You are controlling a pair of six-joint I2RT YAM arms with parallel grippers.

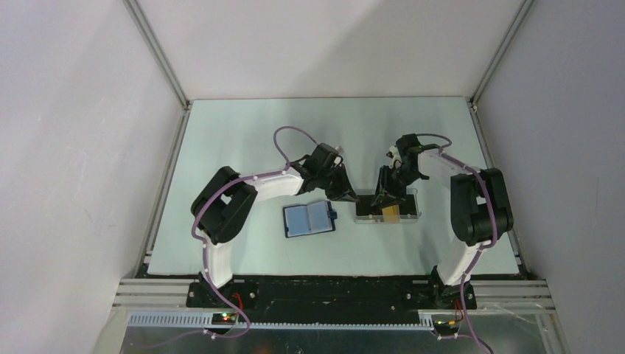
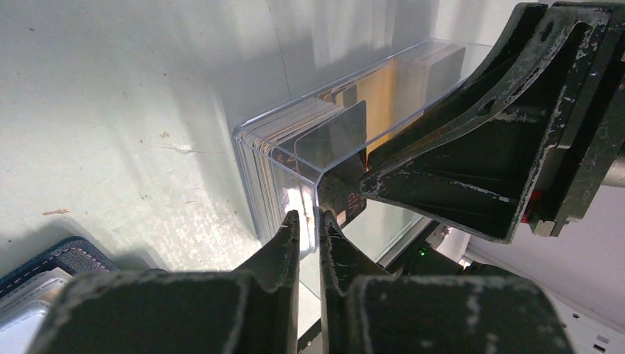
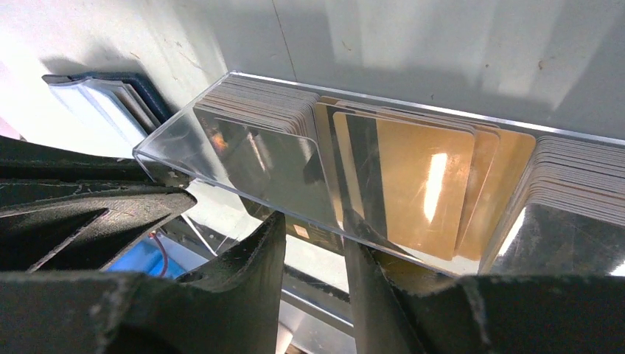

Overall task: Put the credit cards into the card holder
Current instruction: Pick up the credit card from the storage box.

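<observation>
Table [image 1: 243,140]: pale green, walled on three sides.

Left arm [image 1: 221,206] and right arm [image 1: 479,206] both reach in to mid-table and meet over the clear case [image 1: 409,203].

The clear case lies right of centre. It is packed with stacks of cards on edge, silver-grey ones at both ends.

Card holder [image 1: 309,219]: lying open and flat on the table just left of the case, not touching it. Neither gripper is on it.

Credit cards [image 3: 427,184]: orange-gold, standing in the middle of the case between the grey stacks, leaning against each other. One shows a dark stripe.

Left gripper [image 2: 309,221]: at the case's left end, fingers [image 2: 284,243] nearly together, pinching the clear wall at its corner. No card between them.

Right gripper [image 3: 309,228]: at the case's near wall in front of the gold cards. Its fingers [image 3: 250,258] are spread with a clear gap, both on the same side of the wall's edge. The right-hand finger sits close against the front gold card. Nothing looks clamped.
</observation>
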